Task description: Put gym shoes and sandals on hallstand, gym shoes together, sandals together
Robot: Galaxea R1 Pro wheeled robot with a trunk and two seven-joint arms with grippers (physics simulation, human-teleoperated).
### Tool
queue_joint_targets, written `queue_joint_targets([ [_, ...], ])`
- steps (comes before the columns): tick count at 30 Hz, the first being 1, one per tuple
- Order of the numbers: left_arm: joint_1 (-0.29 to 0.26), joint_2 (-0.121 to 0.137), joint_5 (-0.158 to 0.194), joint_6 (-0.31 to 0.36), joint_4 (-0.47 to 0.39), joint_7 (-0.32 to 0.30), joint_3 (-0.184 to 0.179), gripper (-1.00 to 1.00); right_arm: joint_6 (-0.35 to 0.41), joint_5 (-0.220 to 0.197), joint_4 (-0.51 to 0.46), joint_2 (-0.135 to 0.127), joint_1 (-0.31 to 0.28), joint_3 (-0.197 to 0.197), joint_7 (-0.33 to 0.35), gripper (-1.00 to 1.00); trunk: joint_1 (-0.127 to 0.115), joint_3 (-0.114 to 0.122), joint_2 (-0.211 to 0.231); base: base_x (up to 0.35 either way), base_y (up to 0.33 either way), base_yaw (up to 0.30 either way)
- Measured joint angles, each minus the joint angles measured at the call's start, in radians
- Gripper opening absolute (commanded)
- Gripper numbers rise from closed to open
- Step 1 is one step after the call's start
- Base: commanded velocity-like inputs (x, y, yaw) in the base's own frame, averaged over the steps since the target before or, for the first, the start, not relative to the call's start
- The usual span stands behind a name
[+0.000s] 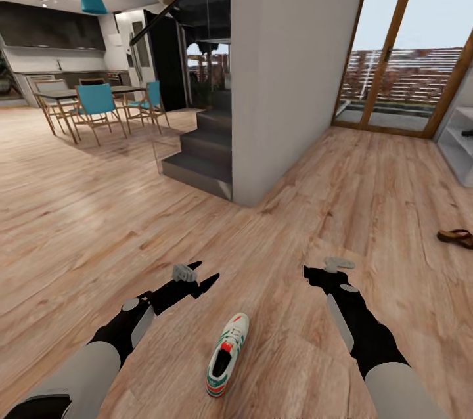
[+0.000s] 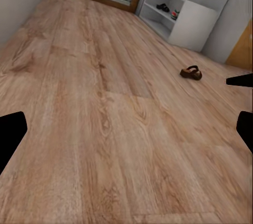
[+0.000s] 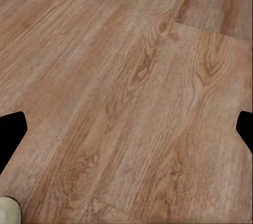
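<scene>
honestly, the risk starts with how the gym shoe lies: flat on the corridor floor, between the two arms and back behind both sets of fingertips, close to the robot's base. the left gripper and the right gripper both hover with fingers spread wide and nothing in them. reaching back for the shoe could mean an awkward fold of the arm, and a clumsy descent might nudge the shoe away or pinch only its edge. the sandal lies well off beyond the right gripper, near the hallstand, where some footwear already sits on a shelf. driving that way with a poor grasp could drop the shoe on the planks.
</scene>
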Motion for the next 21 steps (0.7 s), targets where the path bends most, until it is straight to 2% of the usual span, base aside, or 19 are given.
queue_joint_targets([
  [16, 0.0, 0.0, 0.0, 0.0, 0.0, 0.0, 0.0, 1.0, 0.0, 0.0, 0.0, 0.0, 0.0, 0.0, 0.0, 1.0, 0.0, -0.006, 0.0, 0.0, 0.002, -0.292],
  [21, 0.0, 0.0, 0.0, 0.001, 0.0, 0.0, 0.0, 1.0, 0.0, 0.0, 0.0, 0.0, 0.0, -0.001, 0.0, 1.0, 0.0, -0.008, 0.0, -0.14, 0.137, -0.292],
])
